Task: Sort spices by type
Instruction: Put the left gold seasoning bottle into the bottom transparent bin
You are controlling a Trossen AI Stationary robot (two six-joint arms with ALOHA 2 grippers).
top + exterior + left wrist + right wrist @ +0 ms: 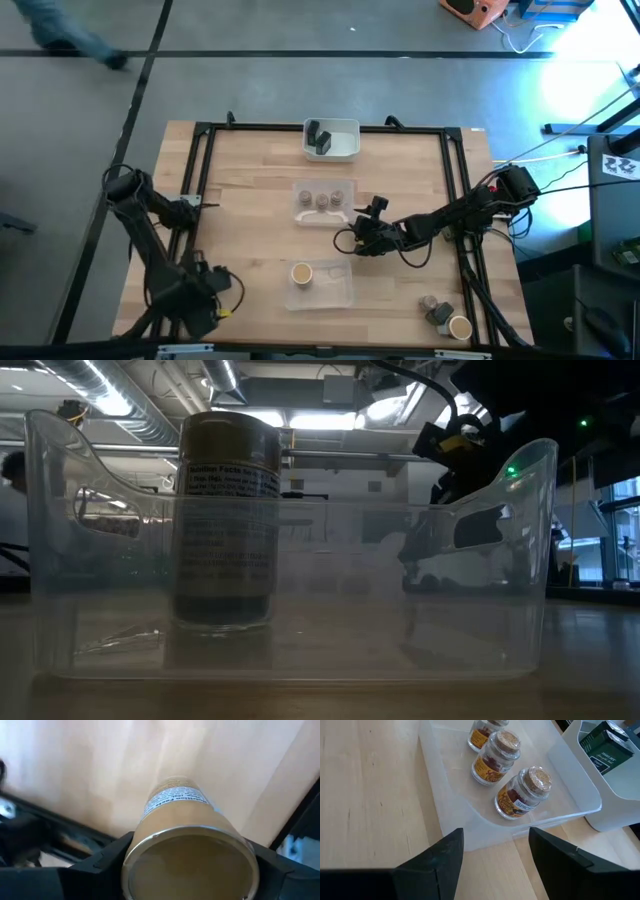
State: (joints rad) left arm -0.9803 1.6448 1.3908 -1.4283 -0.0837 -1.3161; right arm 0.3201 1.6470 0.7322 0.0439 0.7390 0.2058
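Note:
My left gripper [218, 296] is at the table's near left corner, shut on a tan jar [190, 845]. My right gripper [495, 857] is open at mid-table, just off the right side of a clear tray [322, 203] in which three small cork-topped jars [522, 792] stand. A white tray [331, 140] at the far edge holds dark blocky containers [606, 747]. A nearer clear tray [322, 285] holds one tan-topped jar [302, 273], which stands upright on the tray floor [228, 520]. A small round jar [430, 303], a dark block [441, 317] and a tan-topped jar [460, 327] stand at the near right corner. My left gripper has the tan jar's side wall [135, 855] pinched between its two fingers [100, 865], near the round end that faces the wrist camera. The jar points away from the wrist along the fingers, its labelled end toward the table. Whether that end touches the table I cannot tell.
A black metal frame [200, 170] borders the table's left, far and right sides. Bare wood lies between the trays and the left frame rail. Cables trail by the right arm [470, 205].

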